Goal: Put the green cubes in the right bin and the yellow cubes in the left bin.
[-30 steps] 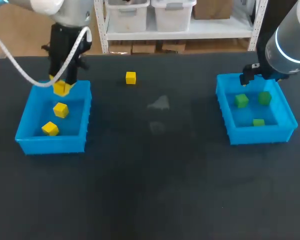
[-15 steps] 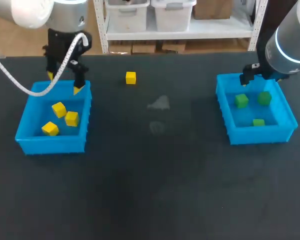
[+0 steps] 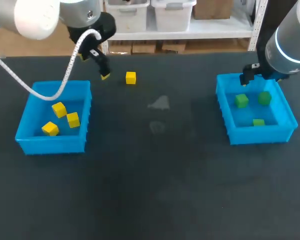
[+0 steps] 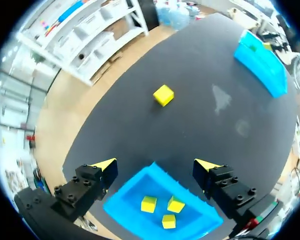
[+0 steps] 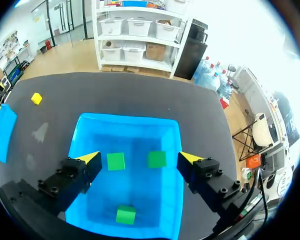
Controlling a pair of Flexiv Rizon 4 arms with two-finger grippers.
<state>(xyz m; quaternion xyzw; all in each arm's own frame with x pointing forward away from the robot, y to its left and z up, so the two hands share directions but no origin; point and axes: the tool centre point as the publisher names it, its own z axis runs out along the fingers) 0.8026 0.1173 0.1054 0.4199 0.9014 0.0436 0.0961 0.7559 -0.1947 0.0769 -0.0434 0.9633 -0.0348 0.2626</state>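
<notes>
The left blue bin (image 3: 26,115) holds three yellow cubes (image 3: 59,109), seen under my left gripper in its wrist view as yellow cubes (image 4: 162,210) in the same bin (image 4: 121,210). A loose yellow cube (image 3: 131,77) (image 4: 163,95) lies on the table near the back. My left gripper (image 3: 95,66) (image 4: 156,164) hangs open and empty between the left bin and that cube. The right blue bin (image 3: 225,107) (image 5: 127,120) holds three green cubes (image 3: 241,101) (image 5: 115,161). Above it my right gripper (image 3: 250,75) (image 5: 140,158) stands open and empty.
The black table top (image 3: 155,170) carries a pale smudge (image 3: 160,103) near its middle. The two bins stand far apart at the left and right sides.
My left gripper opened and dropped its yellow cube into the left bin, then rose and swung back and right toward the loose cube. The right arm stayed put.
</notes>
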